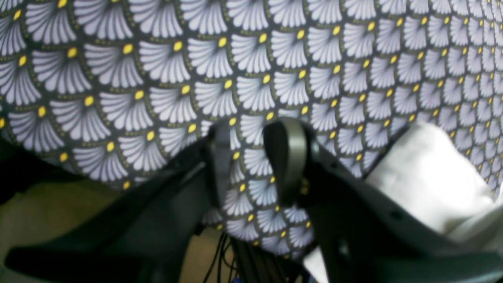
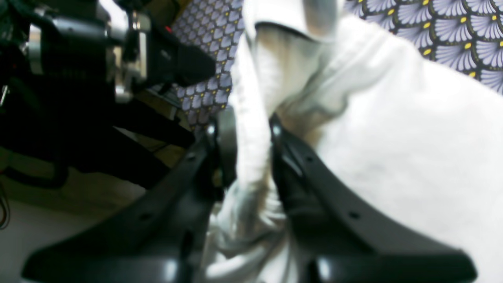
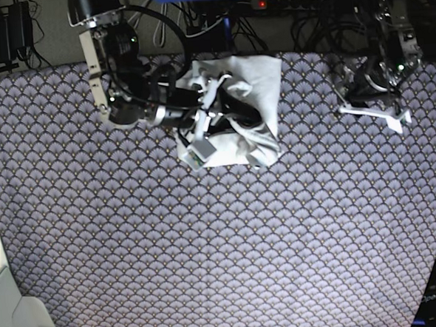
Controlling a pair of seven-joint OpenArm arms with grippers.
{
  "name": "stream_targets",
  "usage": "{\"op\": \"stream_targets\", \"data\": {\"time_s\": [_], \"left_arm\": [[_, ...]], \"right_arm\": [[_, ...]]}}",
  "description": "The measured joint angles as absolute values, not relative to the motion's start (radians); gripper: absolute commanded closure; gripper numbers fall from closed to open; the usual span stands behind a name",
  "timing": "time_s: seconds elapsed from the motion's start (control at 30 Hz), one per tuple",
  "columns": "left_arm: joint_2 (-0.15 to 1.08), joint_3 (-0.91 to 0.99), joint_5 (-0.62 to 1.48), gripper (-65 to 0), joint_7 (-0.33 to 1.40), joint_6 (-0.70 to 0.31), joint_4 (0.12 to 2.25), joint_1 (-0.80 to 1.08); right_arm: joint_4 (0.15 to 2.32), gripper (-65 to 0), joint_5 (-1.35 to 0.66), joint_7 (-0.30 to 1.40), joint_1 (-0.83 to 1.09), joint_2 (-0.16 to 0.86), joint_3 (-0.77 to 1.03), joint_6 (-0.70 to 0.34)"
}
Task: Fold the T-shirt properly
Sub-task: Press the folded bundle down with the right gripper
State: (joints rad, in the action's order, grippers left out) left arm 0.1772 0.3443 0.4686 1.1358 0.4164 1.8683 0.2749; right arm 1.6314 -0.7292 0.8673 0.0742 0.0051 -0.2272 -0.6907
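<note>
The white T-shirt point(image 3: 261, 87) lies bunched in a heap at the back middle of the purple-grey scallop-patterned cloth point(image 3: 222, 230). My right gripper point(image 2: 247, 129) is shut on a thick fold of the T-shirt point(image 2: 393, 137), and white cloth bulges between its black fingers point(image 2: 289, 169). In the base view the right gripper point(image 3: 216, 100) sits on top of the heap. My left gripper point(image 1: 255, 133) hangs open over bare patterned cloth with nothing between its fingers. It has the T-shirt point(image 1: 428, 177) off to its right, and in the base view the left gripper point(image 3: 350, 81) stands apart at the back right.
The table's back edge point(image 1: 78, 184) runs just under the left gripper, with floor and cables point(image 1: 235, 255) beyond it. Cables and a power strip point(image 3: 297, 1) line the back. A pale box corner point(image 3: 9, 317) sits at the front left.
</note>
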Motion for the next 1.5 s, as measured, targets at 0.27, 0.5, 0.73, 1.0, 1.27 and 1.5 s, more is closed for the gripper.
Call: {"op": "stream_targets", "data": {"time_s": [0.27,0.5,0.73,1.0,1.27,1.5], "left_arm": [[0.177,0.344,0.469,-19.5,1.137,0.416,1.868,0.279],[0.177,0.344,0.469,-19.5,1.137,0.416,1.868,0.277],[0.177,0.342,0.469,-19.5,1.137,0.416,1.868,0.276],[0.177,0.342,0.468,-19.5,1.137,0.416,1.868,0.276],[0.177,0.342,0.469,-19.5,1.137,0.416,1.868,0.276],[0.178,0.342,0.469,-19.5,1.127,0.416,1.868,0.285]], "right_arm": [[1.636,-10.7,-0.729,0.874,0.051,0.005,-0.227,-0.691],[1.636,-13.2,-0.728,0.875,0.051,0.008,-0.247,-0.690],[1.634,-13.2,-0.724,0.878,0.031,0.008,-0.301,-0.690],[1.633,-14.9,-0.722,0.878,0.031,0.009,-0.298,-0.690],[1.633,-34.6,-0.729,0.874,0.037,0.009,-0.297,-0.690],[1.633,-36.5,-0.733,0.868,0.037,0.022,-0.237,-0.691]]}}
